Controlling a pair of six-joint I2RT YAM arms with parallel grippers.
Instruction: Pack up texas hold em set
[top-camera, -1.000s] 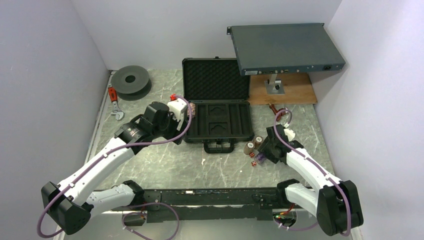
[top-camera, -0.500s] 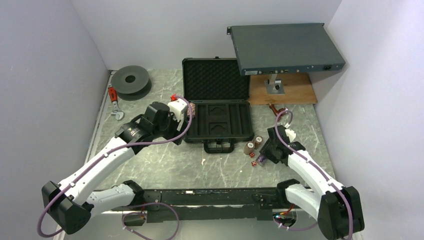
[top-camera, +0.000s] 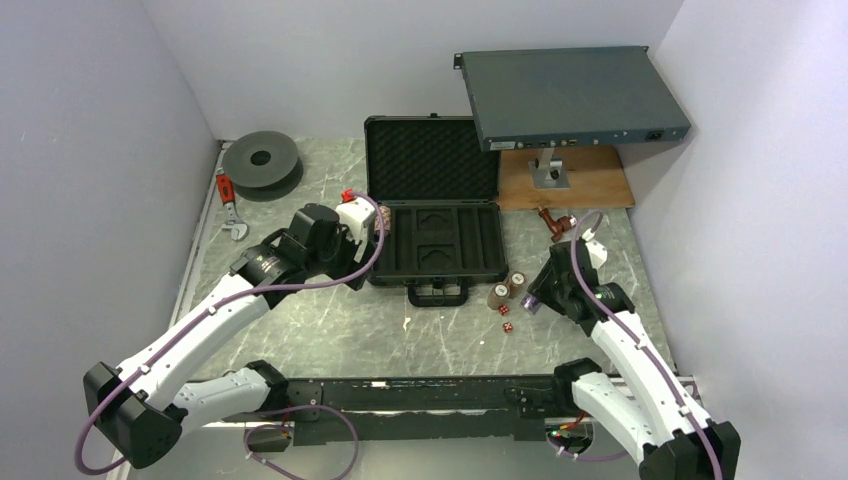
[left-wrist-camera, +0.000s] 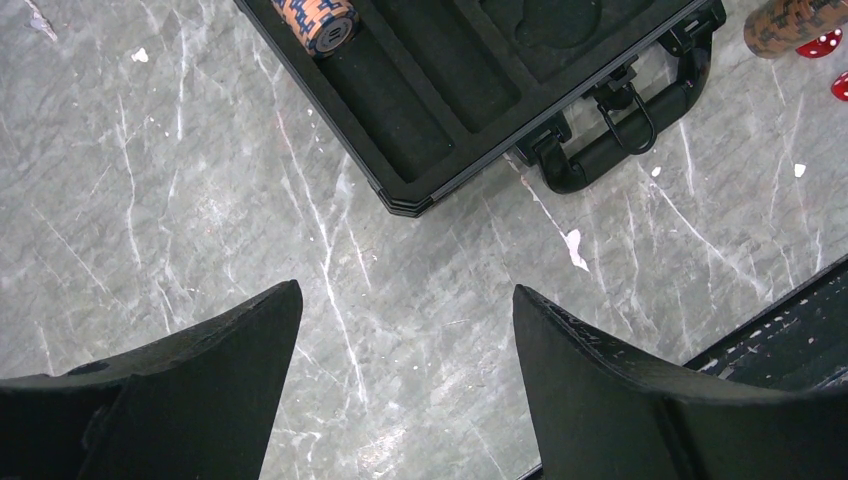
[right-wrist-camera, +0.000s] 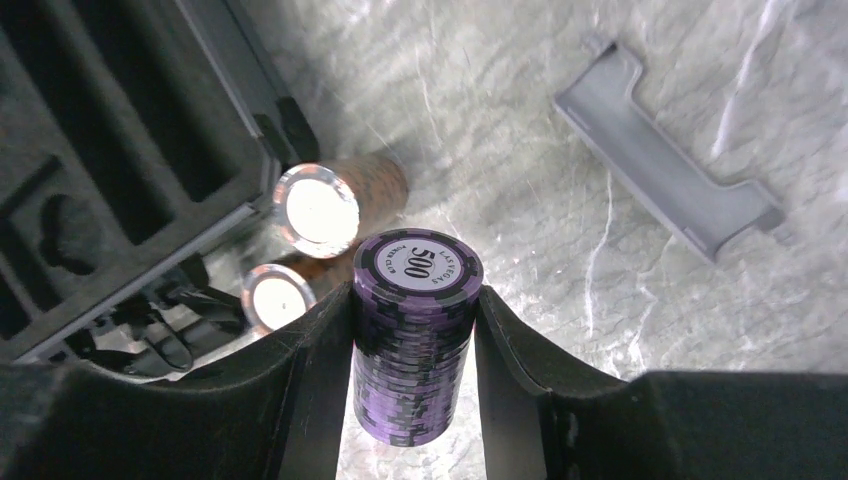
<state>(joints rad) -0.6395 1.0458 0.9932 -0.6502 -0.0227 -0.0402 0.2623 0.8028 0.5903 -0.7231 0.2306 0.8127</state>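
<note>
A dark round spool (top-camera: 262, 160) lies at the far left corner of the desk (top-camera: 330, 330). The left gripper (left-wrist-camera: 405, 290) hovers with jaws spread wide and nothing between them, over bare desk just off the left front corner of the black briefcase (top-camera: 432, 285). The briefcase lies open at mid-desk, foam lid raised toward the far edge. One brown chip stack (left-wrist-camera: 318, 20) lies in the tray's left slot. Two more brown stacks (top-camera: 508, 290) lie just beside the briefcase's right front corner, with red dice (top-camera: 507, 328) nearer the front edge. Right of them, the right gripper (right-wrist-camera: 415, 298) clamps a purple chip stack (right-wrist-camera: 415, 350). A grey rack box (top-camera: 570, 95) stands at the far right corner.
</note>
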